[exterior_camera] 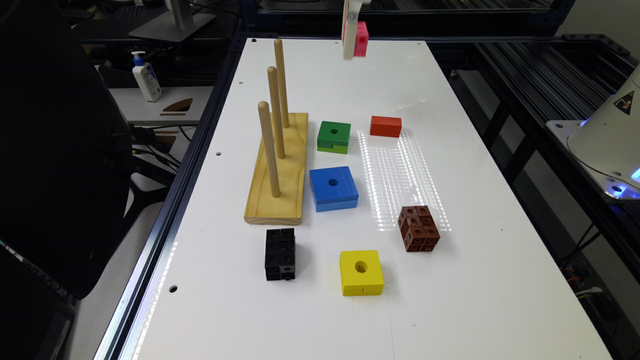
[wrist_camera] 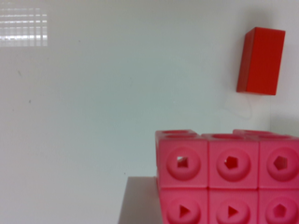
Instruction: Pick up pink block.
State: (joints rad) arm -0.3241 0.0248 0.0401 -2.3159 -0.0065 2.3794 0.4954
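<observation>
A robotics lab bench. White tabletop (exterior_camera: 450,280) with drilled mounting holes, framed in dark aluminium extrusion rails (exterior_camera: 540,75). White robot base (exterior_camera: 610,135) with a warning sticker and blue status lights at the exterior view's right. Monitor stand (exterior_camera: 175,20), loose cables (exterior_camera: 155,145) and a pump bottle (exterior_camera: 146,76) on a side desk behind. Black office chair (exterior_camera: 55,150) alongside.

— What's on my tabletop (exterior_camera: 450,310) right now?

— I see a wooden peg base (exterior_camera: 278,172) left of centre, a green block (exterior_camera: 334,136) and blue block (exterior_camera: 333,188) beside it, and a red block (exterior_camera: 385,126) further right.

— And lower in frame?

— I count a black cube (exterior_camera: 280,254), a yellow block (exterior_camera: 361,272) and a brown cube (exterior_camera: 419,228).
</observation>
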